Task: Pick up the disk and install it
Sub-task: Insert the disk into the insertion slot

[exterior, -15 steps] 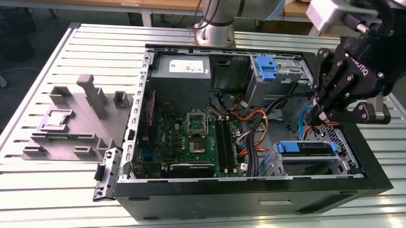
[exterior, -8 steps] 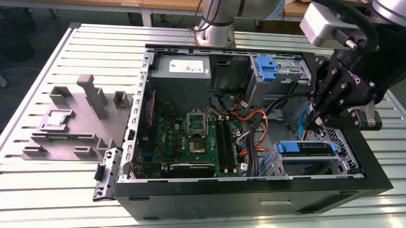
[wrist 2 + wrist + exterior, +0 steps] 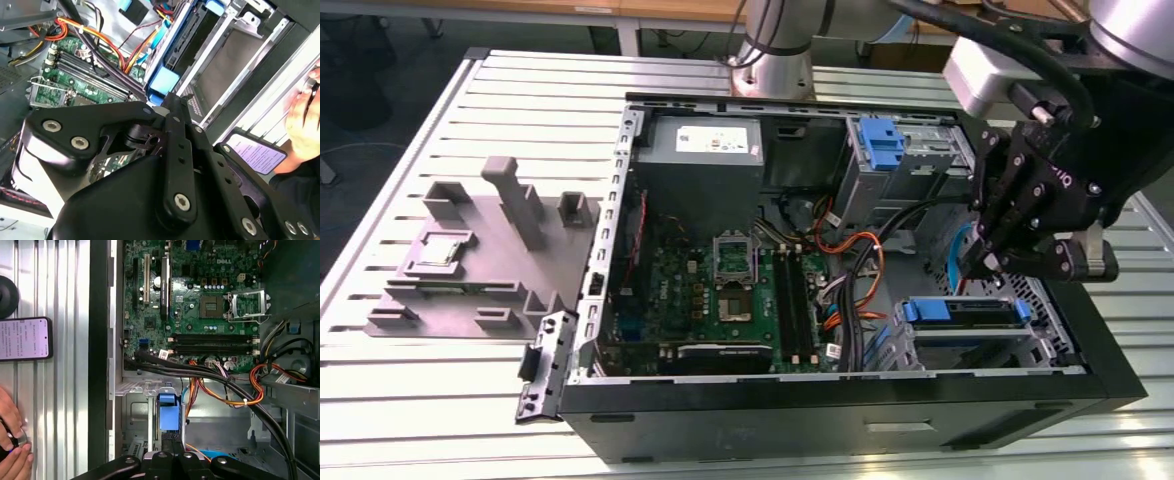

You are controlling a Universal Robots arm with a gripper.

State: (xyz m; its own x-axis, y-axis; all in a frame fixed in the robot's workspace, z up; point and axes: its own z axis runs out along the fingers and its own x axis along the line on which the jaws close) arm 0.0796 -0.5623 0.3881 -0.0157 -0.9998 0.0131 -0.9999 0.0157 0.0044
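Observation:
The disk [image 3: 961, 310], with its blue rails, lies flat in the drive cage at the front corner of the open computer case [image 3: 854, 400], on the exterior view's right. My gripper [image 3: 983, 265] hangs just above the cage, tips pointing down at the disk, shut with nothing between them. In both wrist views the blue end of the disk [image 3: 168, 412] [image 3: 162, 80] sits right past the tip of my gripper [image 3: 172, 440] [image 3: 172, 100]. Whether the tips touch it, I cannot tell.
A bare blue bracket [image 3: 881, 140] stands in the upper bay beside the grey power supply box [image 3: 707, 150]. Orange and black cables [image 3: 861, 280] run next to the cage. A grey fixture [image 3: 480, 250] sits left of the case. A person's hand [image 3: 10, 445] and a phone [image 3: 25, 338] lie outside the case.

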